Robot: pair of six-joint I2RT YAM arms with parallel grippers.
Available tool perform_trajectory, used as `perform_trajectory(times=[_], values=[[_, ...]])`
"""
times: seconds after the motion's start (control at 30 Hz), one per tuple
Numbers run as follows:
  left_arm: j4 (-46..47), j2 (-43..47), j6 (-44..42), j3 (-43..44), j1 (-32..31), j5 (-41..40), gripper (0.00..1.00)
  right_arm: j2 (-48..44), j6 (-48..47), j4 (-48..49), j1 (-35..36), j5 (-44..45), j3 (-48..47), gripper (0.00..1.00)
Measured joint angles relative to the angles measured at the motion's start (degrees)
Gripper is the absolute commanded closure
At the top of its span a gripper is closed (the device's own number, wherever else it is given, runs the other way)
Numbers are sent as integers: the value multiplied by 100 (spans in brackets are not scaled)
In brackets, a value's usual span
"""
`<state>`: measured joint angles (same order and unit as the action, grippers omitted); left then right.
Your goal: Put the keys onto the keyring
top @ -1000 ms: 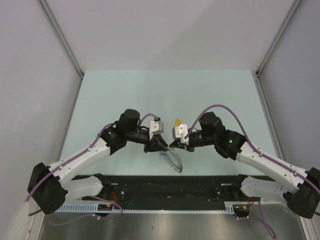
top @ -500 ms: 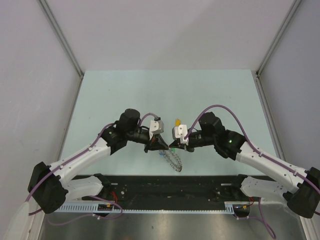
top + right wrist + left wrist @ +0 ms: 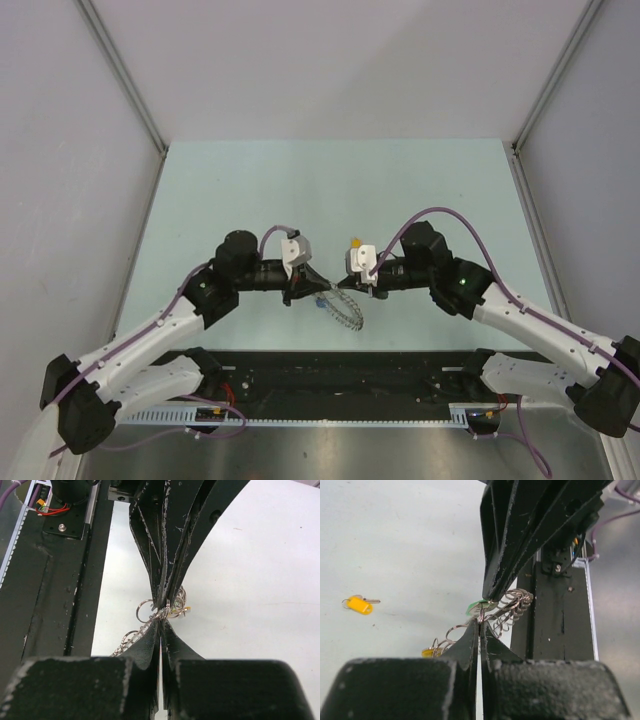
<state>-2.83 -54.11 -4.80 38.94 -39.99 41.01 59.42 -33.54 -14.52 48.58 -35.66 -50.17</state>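
The keyring (image 3: 347, 309), a grey coil of small loops, hangs between both grippers above the table's near edge. My left gripper (image 3: 314, 287) is shut on one of its loops (image 3: 506, 611); its tips (image 3: 481, 626) pinch the wire. My right gripper (image 3: 345, 285) is shut on the same bunch of loops (image 3: 144, 611), tip to tip with the left one (image 3: 161, 619). A green key head (image 3: 477, 607) sits at the pinch, and a yellow one (image 3: 430, 652) hangs lower among the loops. A separate yellow key (image 3: 354, 241) (image 3: 359, 604) lies on the table beyond the right gripper.
The pale green table (image 3: 330, 190) runs back to grey walls. The black mounting bar (image 3: 340, 370) with the arm bases lies just below the hanging keyring, seen close in both wrist views (image 3: 560, 625) (image 3: 50, 580).
My left gripper has closed onto a loop of the keyring, and the left arm has drawn back to the left. The keyring has risen slightly between the two grippers. The right arm has barely moved.
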Motion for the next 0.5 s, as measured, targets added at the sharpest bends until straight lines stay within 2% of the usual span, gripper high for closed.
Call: perform_trajectory(times=[0.5], values=[[1788, 330, 1482, -925, 11, -638, 100, 103, -4, 164, -39, 11, -11, 100]])
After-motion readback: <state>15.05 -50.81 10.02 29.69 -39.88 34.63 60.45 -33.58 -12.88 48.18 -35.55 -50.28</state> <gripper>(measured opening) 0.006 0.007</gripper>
